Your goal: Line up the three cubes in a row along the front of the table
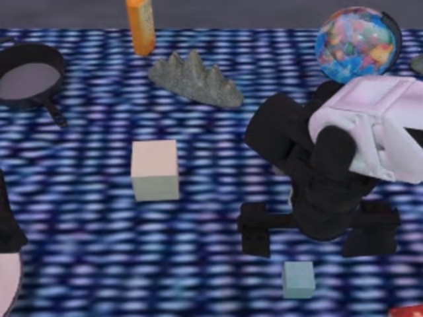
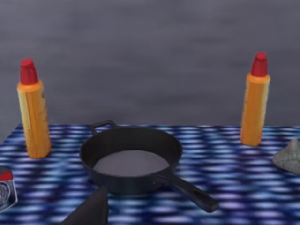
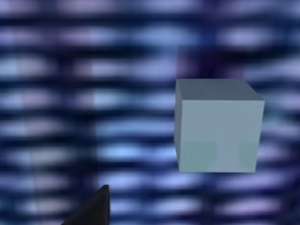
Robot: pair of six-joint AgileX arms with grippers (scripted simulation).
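Black frying pan (image 1: 30, 78) at far left; orange bottle (image 1: 141, 25) at back edge; jagged grey rock (image 1: 195, 80) beside it; colourful globe (image 1: 357, 43) far right; second orange bottle (image 2: 33, 109) beside pan.

A small teal-grey cube (image 3: 218, 126) sits on the table (image 3: 93, 93), whose dark-blue and white woven pattern fills the view. One dark fingertip (image 3: 96, 208) shows at the edge, apart from the cube

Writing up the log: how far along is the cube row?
Early. The small cube sits near the front edge, free. The right gripper hangs open just behind it, holding nothing. The large cube waits mid-table; no third cube shows. Left arm parked at the left edge.
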